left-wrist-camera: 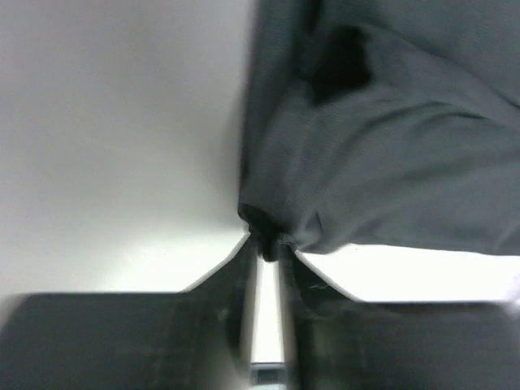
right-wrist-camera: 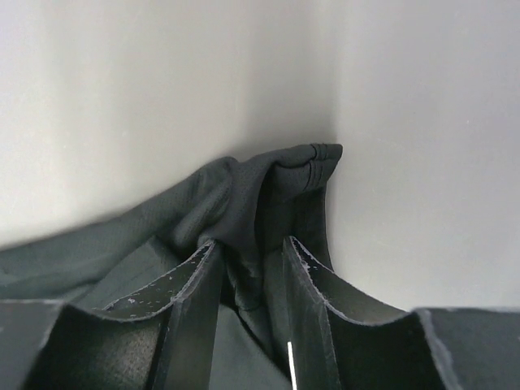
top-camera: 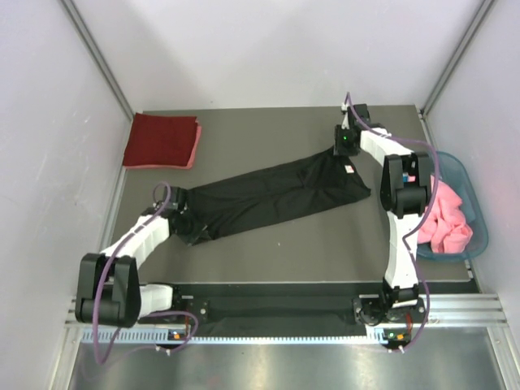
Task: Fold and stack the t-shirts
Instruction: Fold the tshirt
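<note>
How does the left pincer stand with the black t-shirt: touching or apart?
Touching. The left wrist view shows the left pincer closed on a bunched edge of the black t-shirt, with the cloth pinched right at its tip.

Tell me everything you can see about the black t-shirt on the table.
The black t-shirt is soft, matte, dark cloth, pulled into a long, narrow, wrinkled band stretched diagonally over the table, from near left to far right. The left gripper pinches a bunched edge at its near-left end. The right gripper stands part open around a folded hem at its far-right end. A small pale label shows near that end.
</note>
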